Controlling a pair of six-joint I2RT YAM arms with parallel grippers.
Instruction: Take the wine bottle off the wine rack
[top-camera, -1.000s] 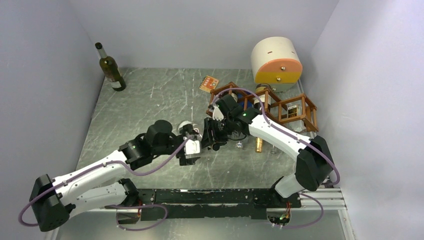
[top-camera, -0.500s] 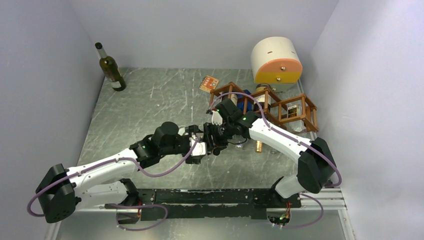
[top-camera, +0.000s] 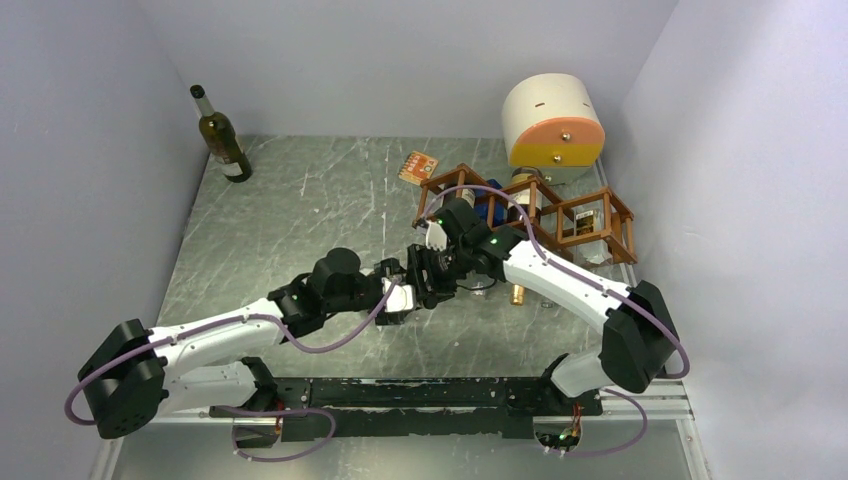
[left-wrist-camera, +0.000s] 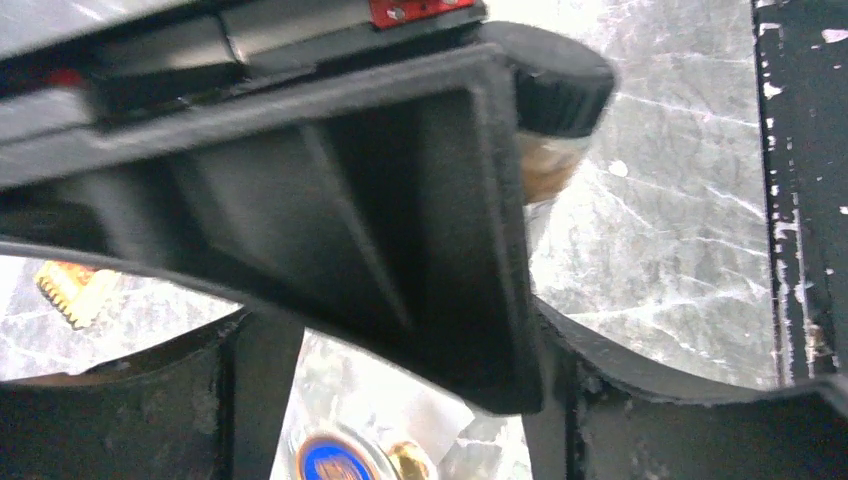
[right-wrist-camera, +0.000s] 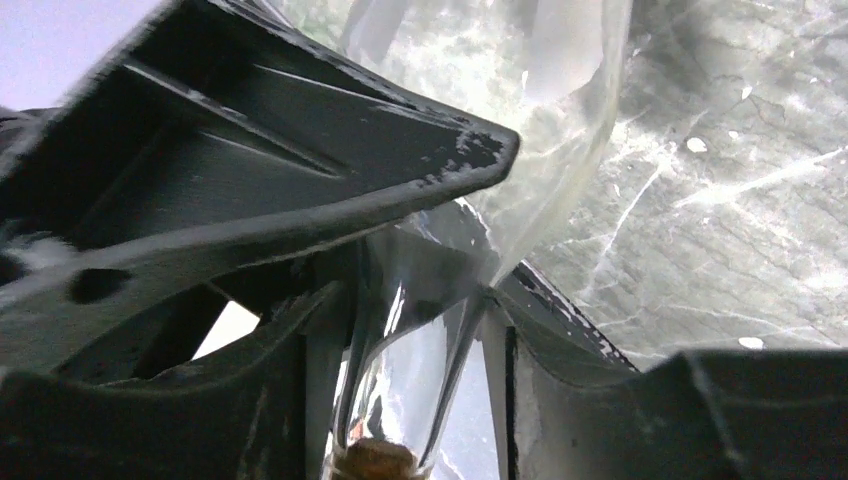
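Observation:
The reddish-brown wine rack (top-camera: 560, 215) stands at the right rear of the table with bottles lying in it. My right gripper (top-camera: 427, 277) reaches left of the rack and is shut on the neck of a clear corked wine bottle (right-wrist-camera: 560, 120), held off the rack over the table. In the right wrist view the neck sits between the fingers (right-wrist-camera: 410, 335). My left gripper (top-camera: 406, 293) is open and meets the right one. In the left wrist view its fingers (left-wrist-camera: 258, 400) stand on either side of the bottle's blue-emblem part (left-wrist-camera: 335, 455). The right gripper's black body fills most of that view.
A dark green bottle (top-camera: 222, 135) stands upright at the back left corner. A cream-and-orange cylinder (top-camera: 553, 120) sits behind the rack. A small orange card (top-camera: 417, 165) lies near the rack's left end. A gold-capped bottle neck (top-camera: 517, 292) pokes out in front of the rack.
My left arm has shifted only slightly; its gripper is still beside the right gripper and straddles the bottle. The right gripper has drifted slightly toward the front of the table, still holding the bottle.

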